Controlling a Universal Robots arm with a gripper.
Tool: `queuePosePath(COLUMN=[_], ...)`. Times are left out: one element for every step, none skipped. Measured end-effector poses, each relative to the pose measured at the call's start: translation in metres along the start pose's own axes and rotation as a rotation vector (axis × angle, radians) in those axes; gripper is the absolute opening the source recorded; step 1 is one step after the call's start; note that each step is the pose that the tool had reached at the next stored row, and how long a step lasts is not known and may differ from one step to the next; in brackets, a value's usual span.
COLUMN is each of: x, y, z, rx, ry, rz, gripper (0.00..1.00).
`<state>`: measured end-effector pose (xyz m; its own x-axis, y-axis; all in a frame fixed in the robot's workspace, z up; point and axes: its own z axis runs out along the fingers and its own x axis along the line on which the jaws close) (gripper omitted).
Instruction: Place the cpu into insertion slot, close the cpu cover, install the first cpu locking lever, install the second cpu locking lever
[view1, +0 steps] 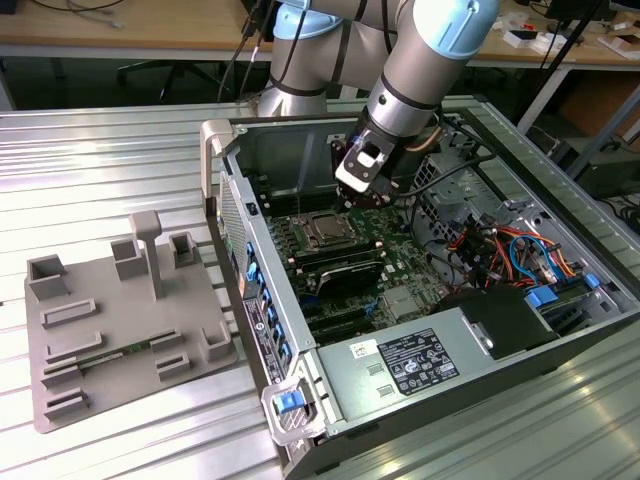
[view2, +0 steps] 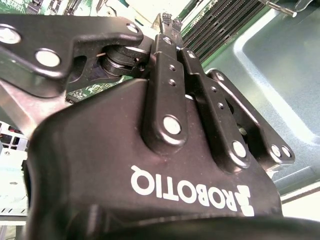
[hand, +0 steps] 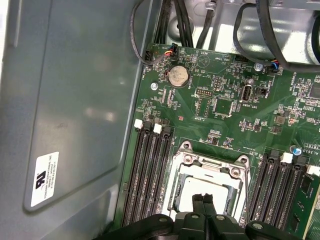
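ribbed metal tabletop (view1: 120, 150) carries an open black and silver computer case (view1: 262, 290), with a grey plastic fixture tray (view1: 110, 290) just beside it on the exterior view's left. inside, on the green circuit board (hand: 225, 120), the thin square silvery cpu (hand: 210, 187) sits in the dark square insertion slot (hand: 176, 194), between banks of long black memory slots (hand: 147, 180). the silvery square-framed cpu cover (hand: 212, 161) lies flat around it. the black end effector (hand: 205, 199) hangs over the cpu, fingertips drawn narrow and together, gripping nothing; whether they touch the chip cannot be told.
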<state>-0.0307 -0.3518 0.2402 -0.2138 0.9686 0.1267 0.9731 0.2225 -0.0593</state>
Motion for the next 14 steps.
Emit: queuePosePath(x=[0.0000, 0.0000, 0.0000, 0.0000, 0.0000, 0.0000, 0.0000, 0.0000, 0.0000, 0.0000, 0.0000, 0.0000, 0.0000, 0.0000], y=[0.0000, 0.0000, 0.0000, 0.0000, 0.0000, 0.0000, 0.0000, 0.0000, 0.0000, 0.0000, 0.0000, 0.0000, 0.0000, 0.0000], z=[0.0000, 0.0000, 0.0000, 0.0000, 0.0000, 0.0000, 0.0000, 0.0000, 0.0000, 0.0000, 0.0000, 0.0000, 0.0000, 0.0000], rx=[0.0000, 0.0001, 0.0001, 0.0002, 0.0002, 0.0002, 0.0003, 0.0003, 0.0003, 0.0004, 0.0004, 0.0004, 0.0005, 0.0006], ry=[0.0001, 0.0001, 0.0002, 0.0003, 0.0004, 0.0005, 0.0005, 0.0006, 0.0007, 0.0007, 0.0007, 0.0008, 0.0008, 0.0008], rz=[0.000, -0.001, -0.001, -0.002, -0.002, -0.003, -0.003, -0.003, -0.004, -0.004, -0.005, -0.005, -0.006, -0.007], gripper=[0.11, 0.11, 0.11, 0.11, 0.11, 0.11, 0.11, 0.11, 0.11, 0.11, 0.11, 0.11, 0.11, 0.11])
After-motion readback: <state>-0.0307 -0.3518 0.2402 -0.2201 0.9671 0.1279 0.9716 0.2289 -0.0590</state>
